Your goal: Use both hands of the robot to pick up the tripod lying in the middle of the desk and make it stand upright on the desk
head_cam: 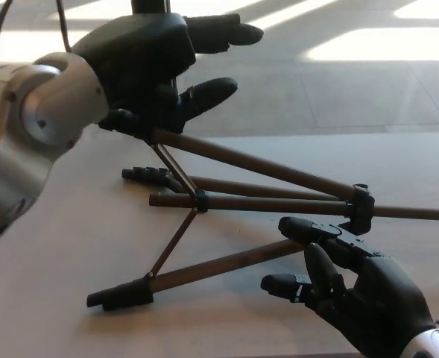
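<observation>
Tripod (264,201) lying splayed on the desk (70,246) — both hands closing in.
Left hand (156,63), fingers spread, hovers above the upper leg's foot; right hand (353,287), fingers apart, empty, below the hub — ready for lifting.

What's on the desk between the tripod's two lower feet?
In the head view, only bare desk lies between the tripod's middle foot and near foot.

Tripod (264,201) legs splayed across desk (70,246) centre; bare desk left, gaps between legs.
</observation>
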Robot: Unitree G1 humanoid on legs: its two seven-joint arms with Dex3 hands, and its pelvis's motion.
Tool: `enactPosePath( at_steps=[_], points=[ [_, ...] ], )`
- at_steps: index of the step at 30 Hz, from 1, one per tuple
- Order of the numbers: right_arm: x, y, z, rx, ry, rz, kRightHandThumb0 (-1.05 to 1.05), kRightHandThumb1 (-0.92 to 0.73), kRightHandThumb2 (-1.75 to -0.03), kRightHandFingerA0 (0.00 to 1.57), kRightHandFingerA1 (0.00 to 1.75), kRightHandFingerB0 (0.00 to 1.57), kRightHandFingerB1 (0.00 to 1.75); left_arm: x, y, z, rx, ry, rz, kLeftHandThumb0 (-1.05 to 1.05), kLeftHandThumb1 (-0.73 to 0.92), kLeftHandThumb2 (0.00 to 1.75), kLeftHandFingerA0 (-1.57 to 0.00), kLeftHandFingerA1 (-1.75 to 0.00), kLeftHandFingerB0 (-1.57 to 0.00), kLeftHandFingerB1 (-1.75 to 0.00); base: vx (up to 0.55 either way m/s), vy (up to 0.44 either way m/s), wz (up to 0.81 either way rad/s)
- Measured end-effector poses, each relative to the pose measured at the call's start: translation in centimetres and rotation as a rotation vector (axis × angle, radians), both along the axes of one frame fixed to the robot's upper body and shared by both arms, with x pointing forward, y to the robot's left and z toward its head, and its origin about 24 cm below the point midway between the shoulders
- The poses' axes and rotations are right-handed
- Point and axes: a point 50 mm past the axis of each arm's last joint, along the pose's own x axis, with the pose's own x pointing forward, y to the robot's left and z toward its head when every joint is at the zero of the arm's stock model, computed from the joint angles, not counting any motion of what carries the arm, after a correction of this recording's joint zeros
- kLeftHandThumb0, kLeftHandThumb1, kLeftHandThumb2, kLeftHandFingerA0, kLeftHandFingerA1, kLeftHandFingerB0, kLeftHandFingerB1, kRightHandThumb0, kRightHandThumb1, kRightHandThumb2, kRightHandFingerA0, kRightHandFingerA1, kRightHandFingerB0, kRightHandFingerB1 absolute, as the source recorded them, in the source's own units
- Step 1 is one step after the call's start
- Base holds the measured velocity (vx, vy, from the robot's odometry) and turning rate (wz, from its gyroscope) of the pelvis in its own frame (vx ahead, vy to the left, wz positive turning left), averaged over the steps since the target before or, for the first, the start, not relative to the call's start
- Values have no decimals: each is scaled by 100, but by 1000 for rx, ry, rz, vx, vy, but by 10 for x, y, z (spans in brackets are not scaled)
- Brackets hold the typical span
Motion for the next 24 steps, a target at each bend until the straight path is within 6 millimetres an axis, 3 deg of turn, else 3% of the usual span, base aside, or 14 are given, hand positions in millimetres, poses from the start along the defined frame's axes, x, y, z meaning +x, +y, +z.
enactPosePath(
  at_steps=[2,3,6,8,9,13,19,21,24],
  points=[
    [-1,0,-3,4,13,-3,-72,-76,-63,50,86,44,51,3,-3,-6,40,6,11,-81,40,95,-2,-17,-3,-17,0,0,0],
    [-1,0,-4,6,19,-5,-72,-76,-62,52,87,44,50,5,-4,-9,58,9,18,-89,49,98,-5,-8,-11,-8,0,0,0],
    [-3,0,-9,11,44,-11,-72,-77,-63,54,86,43,50,10,-6,-19,116,21,39,-88,47,97,-6,-7,-10,-6,0,0,0],
    [-4,0,-11,13,51,-13,-72,-77,-63,53,85,43,49,13,-8,-25,150,27,50,-87,47,98,-5,-9,-11,-12,0,0,0],
    [-4,0,-12,15,55,-14,-73,-75,-62,52,86,45,49,15,-9,-28,167,29,55,-94,51,100,-2,0,-12,0,0,0,0],
    [-6,0,-14,21,67,-18,-73,-75,-62,56,89,47,52,23,-13,-40,256,39,85,-96,52,99,0,-7,0,0,0,0,0],
    [-7,1,-17,33,84,-24,-72,-75,-62,55,88,48,54,36,-18,-56,388,46,129,-96,54,99,0,-8,-9,0,0,0,0],
    [-8,1,-18,35,93,-27,-72,-75,-62,52,90,46,57,39,-20,-61,432,45,143,-96,51,100,0,-13,0,0,0,0,0],
    [-10,1,-22,43,109,-33,-73,-75,-62,53,91,47,57,46,-23,-67,507,32,168,-97,53,100,0,-15,0,0,0,0,0]
  ],
)
